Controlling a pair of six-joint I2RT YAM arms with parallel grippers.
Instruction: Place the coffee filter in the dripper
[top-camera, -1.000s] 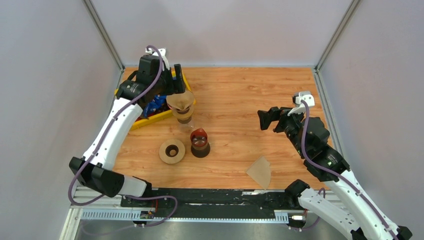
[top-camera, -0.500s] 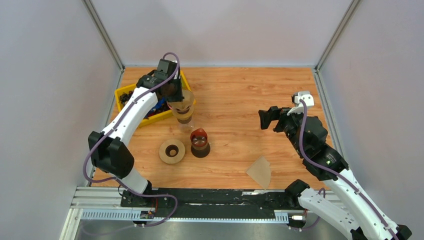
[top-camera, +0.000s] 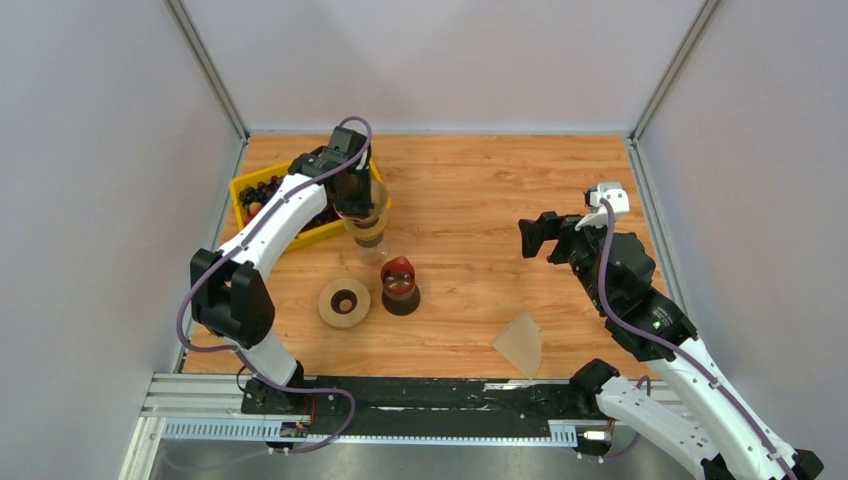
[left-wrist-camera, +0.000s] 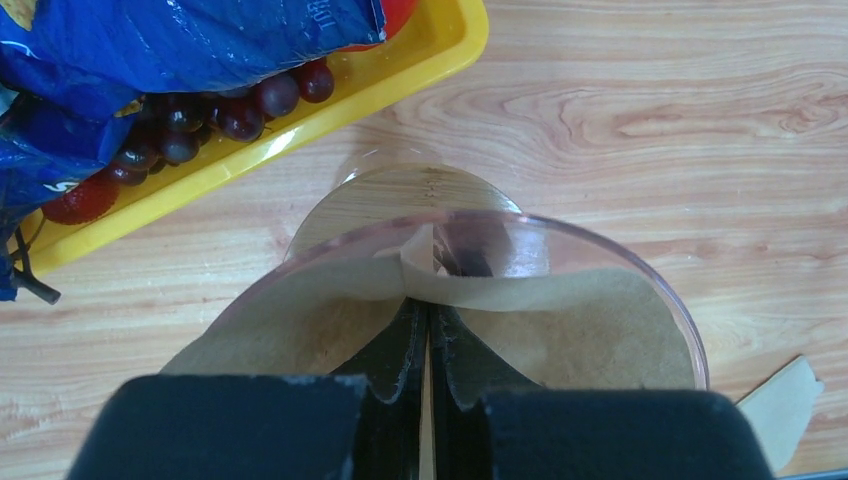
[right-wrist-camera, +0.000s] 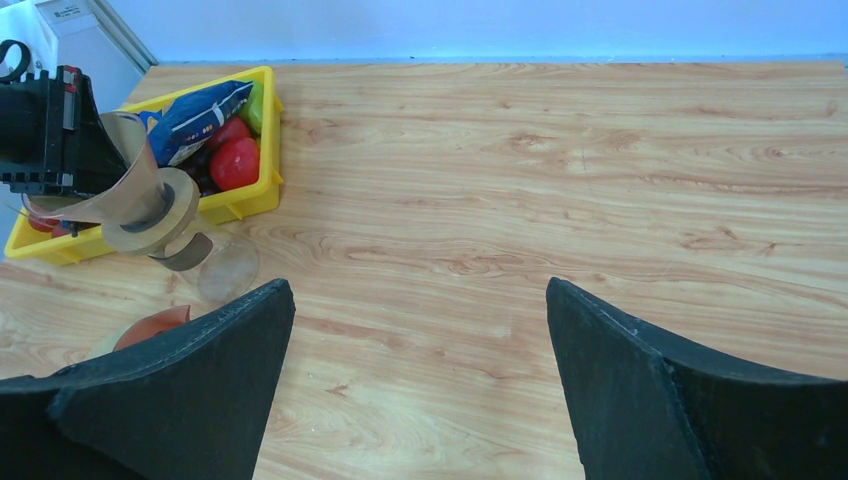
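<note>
The dripper (top-camera: 368, 226), a clear pinkish cone with a tan wooden collar, stands upright beside the yellow bin. The tan coffee filter (left-wrist-camera: 600, 320) sits inside the dripper's rim (left-wrist-camera: 610, 238), its near wall creased into a fold. My left gripper (top-camera: 352, 190) hangs over the cone. Its fingertips (left-wrist-camera: 430, 330) are pressed together inside the filter, with a thin sliver of paper between them. In the right wrist view the filter (right-wrist-camera: 125, 160) sticks up above the collar (right-wrist-camera: 165, 215). My right gripper (top-camera: 535, 238) hovers wide open at mid-right, holding nothing (right-wrist-camera: 415, 285).
A yellow bin (top-camera: 300, 238) with grapes, red fruit and a blue bag lies at the back left. A tan ring disc (top-camera: 343, 303) and a dark red-brown piece (top-camera: 400, 285) stand in front of the dripper. Another tan filter (top-camera: 520, 343) lies flat near the front.
My left arm came down over the dripper, and its jaws closed from wide open to pressed together. The right arm has stayed still.
</note>
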